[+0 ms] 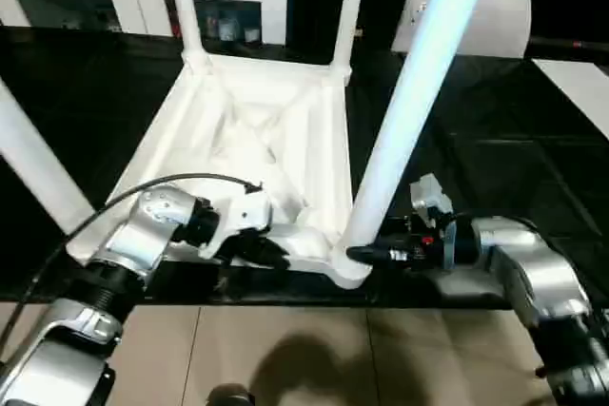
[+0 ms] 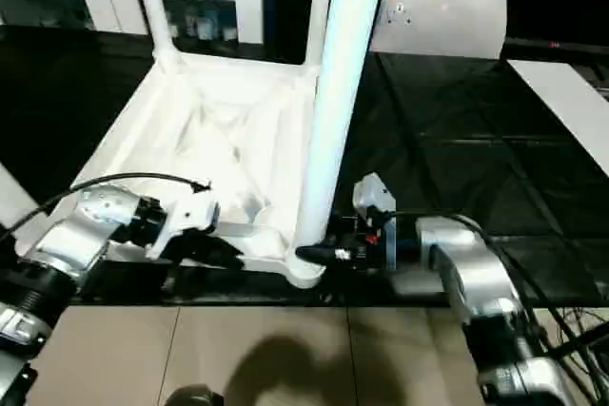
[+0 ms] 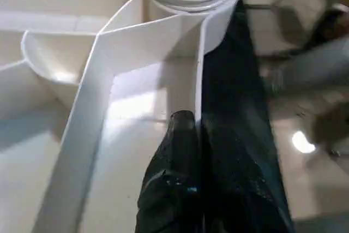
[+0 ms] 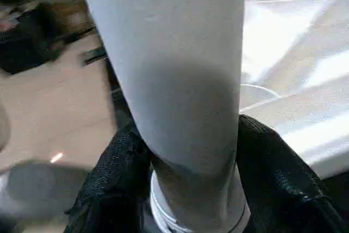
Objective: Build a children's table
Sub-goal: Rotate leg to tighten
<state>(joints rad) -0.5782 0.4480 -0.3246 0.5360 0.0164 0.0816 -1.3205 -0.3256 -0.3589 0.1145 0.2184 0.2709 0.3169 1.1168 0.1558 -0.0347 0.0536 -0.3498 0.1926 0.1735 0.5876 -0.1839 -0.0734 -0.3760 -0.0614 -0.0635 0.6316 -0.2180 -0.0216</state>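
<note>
1. I have the tabletop lying upside down on the dark table, ribbed underside up, its near edge close to the table's front edge
2. Two far legs stand in the far corner sockets; another leg rises at the left, its base hidden
3. The near-right leg leans up out of the near-right socket, its threaded foot seated at the corner
4. My read: the last leg is being seated, so the build is near done; next I need to twist or press it until it stands straight, with the top held steady
5. My right gripper brackets that leg just above the socket, fingers on both sides and touching it, half open around the tube
6. My left gripper is pinched closed on the thin near rim wall beside that socket, bracing the top
</note>
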